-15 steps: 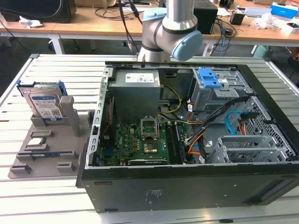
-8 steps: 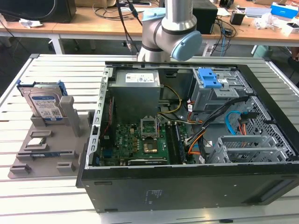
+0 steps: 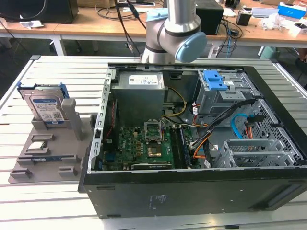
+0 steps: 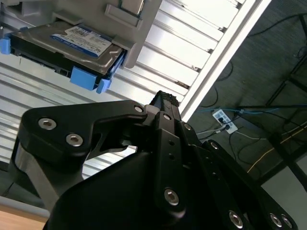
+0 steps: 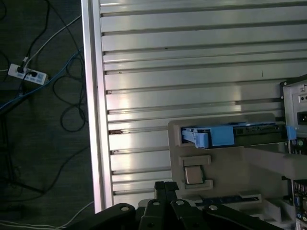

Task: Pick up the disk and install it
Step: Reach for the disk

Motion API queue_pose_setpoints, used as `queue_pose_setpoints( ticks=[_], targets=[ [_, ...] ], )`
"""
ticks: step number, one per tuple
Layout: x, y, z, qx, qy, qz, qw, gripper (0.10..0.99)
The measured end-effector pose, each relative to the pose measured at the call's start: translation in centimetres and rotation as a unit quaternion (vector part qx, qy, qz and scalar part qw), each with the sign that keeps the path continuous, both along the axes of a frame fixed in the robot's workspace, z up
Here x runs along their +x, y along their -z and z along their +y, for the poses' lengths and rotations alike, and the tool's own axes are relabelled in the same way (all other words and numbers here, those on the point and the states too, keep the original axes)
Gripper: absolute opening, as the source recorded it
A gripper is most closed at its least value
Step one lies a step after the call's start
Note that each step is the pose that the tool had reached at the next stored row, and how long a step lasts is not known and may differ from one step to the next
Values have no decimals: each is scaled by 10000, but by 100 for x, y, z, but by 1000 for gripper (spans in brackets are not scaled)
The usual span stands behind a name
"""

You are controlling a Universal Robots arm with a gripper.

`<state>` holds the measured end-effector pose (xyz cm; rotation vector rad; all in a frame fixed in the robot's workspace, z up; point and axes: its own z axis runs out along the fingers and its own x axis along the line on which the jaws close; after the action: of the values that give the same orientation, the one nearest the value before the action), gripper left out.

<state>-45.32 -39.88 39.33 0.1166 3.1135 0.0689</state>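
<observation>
A slatted aluminium table [image 3: 57, 67] carries an open computer case [image 3: 192, 201], with the robot arm [image 3: 177, 33] rising at its far side. At the exterior view's left a grey holder [image 3: 76, 120] sits just beside the case. The disk [image 3: 45, 108] stands on edge in it, with bare slats out to the table's rim. In both wrist views the gripper [image 5: 164, 186] [image 4: 165, 99] is clenched on nothing, apart from the disk. Floor cables [image 5: 62, 96] lie beyond the rim in the first wrist view.

The disk [image 3: 46, 107] stands upright in a grey holder [image 3: 73, 120] — beside the open case [image 3: 192, 188].
</observation>
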Motion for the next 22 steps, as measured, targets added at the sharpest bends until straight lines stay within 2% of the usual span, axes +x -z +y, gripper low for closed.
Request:
queue_pose_setpoints(
  ticks=[4,7,9,11,12,14,16,19,22],
  targets=[
    [-81,0,0,0,-1,0,10000,106],
    [-25,1,2,-9,0,0,10000,106],
    [209,12,1,-14,0,28,10000,106],
    [328,22,1,-20,0,49,10000,106],
    [442,35,1,-25,0,72,10000,106],
    [547,47,1,-32,0,92,10000,106],
    [724,63,1,-36,0,124,9999,106],
    [825,66,1,-37,-1,135,9999,106],
    [826,65,1,-38,0,135,9999,106]
  ],
)
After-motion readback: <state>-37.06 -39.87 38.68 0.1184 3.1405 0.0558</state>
